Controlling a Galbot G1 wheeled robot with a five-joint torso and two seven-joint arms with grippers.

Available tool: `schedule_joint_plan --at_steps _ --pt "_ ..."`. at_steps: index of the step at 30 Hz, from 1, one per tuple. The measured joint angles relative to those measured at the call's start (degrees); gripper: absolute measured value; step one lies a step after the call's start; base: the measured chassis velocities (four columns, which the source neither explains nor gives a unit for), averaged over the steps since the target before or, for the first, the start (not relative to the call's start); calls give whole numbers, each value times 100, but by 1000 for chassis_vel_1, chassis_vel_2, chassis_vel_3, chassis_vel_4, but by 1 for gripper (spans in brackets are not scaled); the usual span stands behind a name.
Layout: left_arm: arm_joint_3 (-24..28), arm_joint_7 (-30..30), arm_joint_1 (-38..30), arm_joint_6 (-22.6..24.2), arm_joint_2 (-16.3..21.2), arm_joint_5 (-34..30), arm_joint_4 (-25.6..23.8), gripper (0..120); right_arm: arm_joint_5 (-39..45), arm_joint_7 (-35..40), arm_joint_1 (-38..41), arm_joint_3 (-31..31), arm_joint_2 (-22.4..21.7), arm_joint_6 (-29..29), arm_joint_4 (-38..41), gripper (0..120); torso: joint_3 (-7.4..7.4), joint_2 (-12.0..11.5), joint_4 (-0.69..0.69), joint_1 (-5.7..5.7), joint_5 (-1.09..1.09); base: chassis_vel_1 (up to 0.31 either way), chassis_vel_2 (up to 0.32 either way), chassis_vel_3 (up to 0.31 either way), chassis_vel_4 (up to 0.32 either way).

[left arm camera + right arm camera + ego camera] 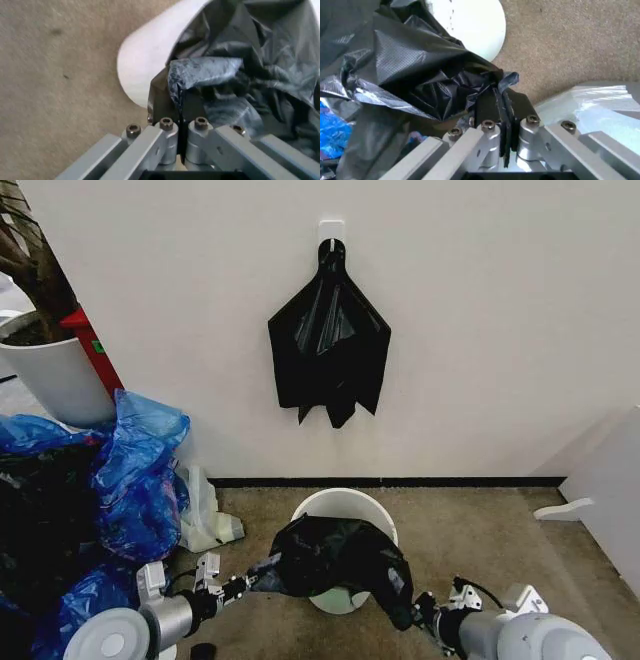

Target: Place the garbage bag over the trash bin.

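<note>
The garbage bag (335, 558), glossy black and wrinkled, hangs stretched between both grippers over the near half of the trash bin (343, 505), a round off-white bucket on the carpet. My left gripper (252, 582) is shut on the bag's left edge, just left of the bin. The right gripper (408, 616) is shut on the bag's right edge, at the bin's near right. In the left wrist view the closed jaws of the left gripper (181, 103) pinch a fold of the garbage bag (250, 67) beside the trash bin (150, 56). The right gripper (497, 99) clamps a fold of the garbage bag (420, 71) beside the trash bin (475, 22).
A smaller black bundle (329, 340) hangs on a wall hook above the bin. Blue plastic bags (130, 470) pile up at the left, with a white plant pot (50, 375) behind them. A white plastic bag (205, 515) lies left of the bin. White furniture (605, 490) stands at the right.
</note>
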Motion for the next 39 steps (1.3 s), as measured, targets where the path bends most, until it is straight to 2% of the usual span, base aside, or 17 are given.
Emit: schedule_joint_plan --at_steps 10,15,23,33,39 --pt "171 206 -294 -272 -312 825 435 0 -402 -554 208 -86 45 -203 -687 0 0 0 1 0 1 0 0 0 0" --pt "241 418 -363 -423 -518 1215 584 0 -900 -987 233 -216 93 -259 -1089 0 0 0 1 0 1 0 0 0 0" --pt "441 711 -676 -712 -846 1762 923 0 -1597 -1541 271 -259 85 -201 -1286 0 0 0 0 0 1 0 0 0 0" --pt "559 882 -1016 -805 -1043 1978 1220 0 -1895 -1837 394 -64 -65 -102 -1463 0 0 0 1 0 1 0 0 0 0" --pt "641 950 -1184 -842 -1130 2023 1367 0 -2256 -2355 514 -171 -53 -163 -1877 0 0 0 1 0 2 0 0 0 0"
